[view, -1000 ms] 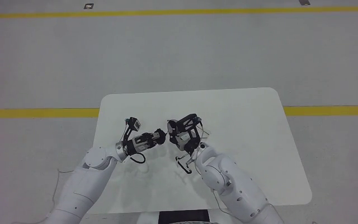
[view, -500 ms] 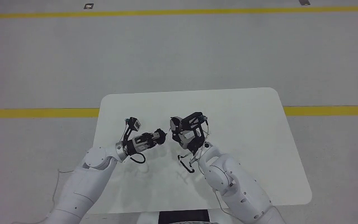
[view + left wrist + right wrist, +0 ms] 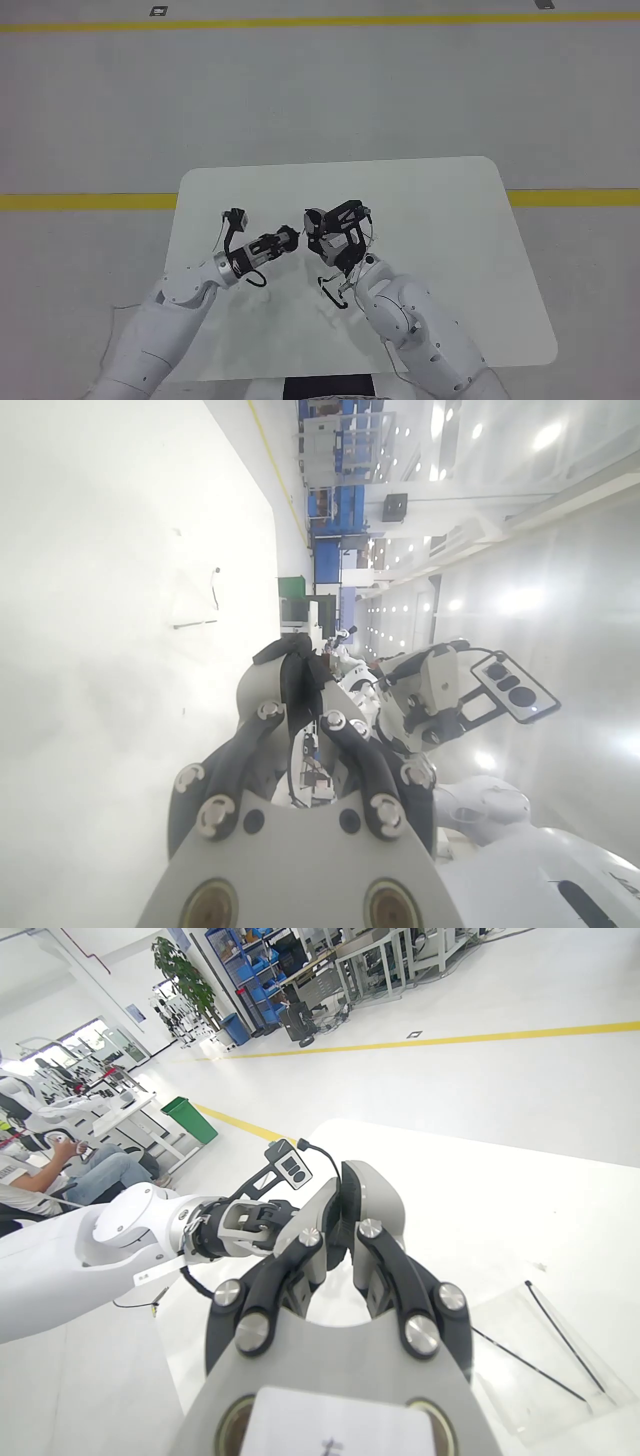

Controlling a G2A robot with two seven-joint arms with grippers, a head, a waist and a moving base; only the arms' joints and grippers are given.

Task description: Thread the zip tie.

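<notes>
I am seeing two black zip ties (image 3: 565, 1335) lying flat in a clear tray (image 3: 510, 1313) on the white worktop (image 3: 440, 200). They are converging toward one end and sitting well apart from both arms.

The right end effector (image 3: 346, 1178) is hovering over the middle of the worktop, clenched, with its dark pads pressing together. A thin black strap with a small head is showing past the tips, so I can tell a tie is pinched between them. The left end effector (image 3: 292, 655) is facing it tip to tip, just beside it. It is also clenched with its pads meeting, and I cannot tell whether it is gripping anything.

That uncertainty is what I am worrying about. The held tie's tail and head slot are both very small. With the tips this close, I am expecting any slight misalignment to push the tail past the slot or bend it aside. Fingers nudging each other could also twist the strap or knock it loose, and a dropped tie would be awkward to lift off a flat surface.

If the left is not gripping one, I am lining up empty fingers while the ties are waiting in the tray.

I am also minding the black camera cable (image 3: 324, 1155) curving beside the left wrist, which could catch on the other arm's fingers.
</notes>
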